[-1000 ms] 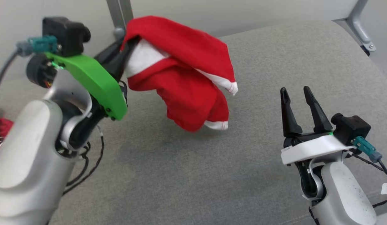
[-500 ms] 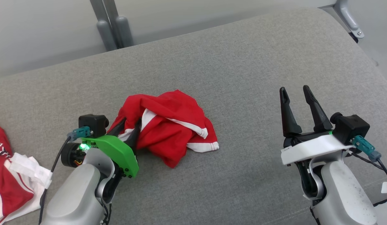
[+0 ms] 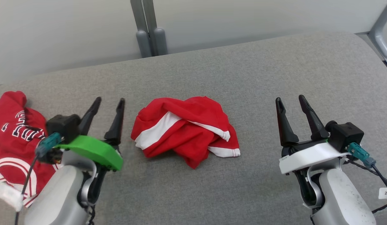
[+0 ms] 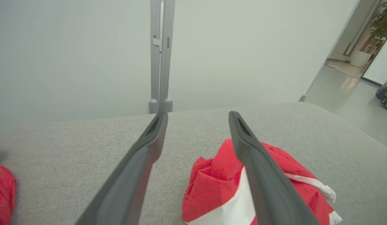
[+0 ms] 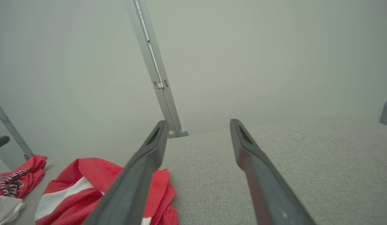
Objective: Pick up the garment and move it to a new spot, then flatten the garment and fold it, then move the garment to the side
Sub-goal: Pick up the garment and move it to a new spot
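Grippers are held wide apart at the near edge: nothing is gripped or touched by the left gripper [image 3: 109, 101] or the right gripper [image 3: 289, 99]. A small white tag [image 3: 386, 193] is seen by the right arm, its marking too cropped to be read. Between the grippers, slightly farther, the red-and-white garment [image 3: 184, 128] is left crumpled on the grey cushion [image 3: 274, 68], close to the left gripper. At far left a second red garment [image 3: 15, 131] is printed with white lettering that cannot be made out. Grey posts [image 3: 149, 31] are seen behind.
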Tool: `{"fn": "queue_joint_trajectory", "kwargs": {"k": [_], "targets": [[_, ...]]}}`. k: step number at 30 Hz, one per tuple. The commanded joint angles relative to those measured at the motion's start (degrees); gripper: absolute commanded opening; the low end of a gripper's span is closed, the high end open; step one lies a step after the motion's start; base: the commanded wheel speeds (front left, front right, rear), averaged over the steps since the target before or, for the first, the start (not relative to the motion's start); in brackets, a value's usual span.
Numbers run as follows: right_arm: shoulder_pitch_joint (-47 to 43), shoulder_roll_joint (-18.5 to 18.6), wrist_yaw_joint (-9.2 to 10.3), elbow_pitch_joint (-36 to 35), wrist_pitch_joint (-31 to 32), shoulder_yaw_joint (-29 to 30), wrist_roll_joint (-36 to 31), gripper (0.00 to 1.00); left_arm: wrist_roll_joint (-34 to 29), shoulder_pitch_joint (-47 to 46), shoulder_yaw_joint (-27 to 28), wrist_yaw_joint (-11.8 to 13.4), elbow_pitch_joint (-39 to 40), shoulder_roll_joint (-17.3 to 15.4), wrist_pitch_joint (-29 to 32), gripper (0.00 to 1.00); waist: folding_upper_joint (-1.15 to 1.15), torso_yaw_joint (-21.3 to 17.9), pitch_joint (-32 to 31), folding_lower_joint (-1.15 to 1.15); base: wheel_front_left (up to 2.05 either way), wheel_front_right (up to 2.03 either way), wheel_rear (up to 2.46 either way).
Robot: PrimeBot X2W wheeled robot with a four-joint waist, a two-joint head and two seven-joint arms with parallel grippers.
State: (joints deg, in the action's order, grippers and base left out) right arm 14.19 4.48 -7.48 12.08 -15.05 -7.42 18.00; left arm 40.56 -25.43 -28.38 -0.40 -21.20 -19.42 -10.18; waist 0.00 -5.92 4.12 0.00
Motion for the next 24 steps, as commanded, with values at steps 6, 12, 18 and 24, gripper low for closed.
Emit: {"fn": "queue_joint_trajectory", "kwargs": {"k": [6, 12, 18, 24], "targets": [[-1.83, 0.29, -0.02, -1.25, -0.18, -0.15, -0.39, 1.0, 0.08, 10.22, 5.72, 6.79, 8.38, -4.22, -3.67, 1.0, 0.0, 2.13, -1.15, 0.0, 0.0, 0.0, 0.0], [-4.72, 0.85, -0.02, -2.04, -0.18, -0.58, -0.33, 1.0, -3.62, 17.2, 8.6, 10.85, 14.07, -3.07, -5.01, 1.0, 0.0, 3.76, -0.67, 0.0, 0.0, 0.0, 0.0], [-5.76, 1.13, -0.02, -2.14, -0.18, -0.85, 0.07, 1.0, -11.92, 23.01, 11.36, 12.8, 18.68, -0.11, -5.02, 1.0, 0.0, 3.92, -0.33, 0.0, 0.0, 0.0, 0.0], [-6.73, 1.53, -0.02, -1.38, -0.18, -0.89, 0.4, 1.0, -14.98, 27.78, 15.83, 11.25, 20.78, 5.4, -5.04, 1.0, 0.0, 3.85, -0.69, 0.0, 0.0, 0.0, 0.0]]}}
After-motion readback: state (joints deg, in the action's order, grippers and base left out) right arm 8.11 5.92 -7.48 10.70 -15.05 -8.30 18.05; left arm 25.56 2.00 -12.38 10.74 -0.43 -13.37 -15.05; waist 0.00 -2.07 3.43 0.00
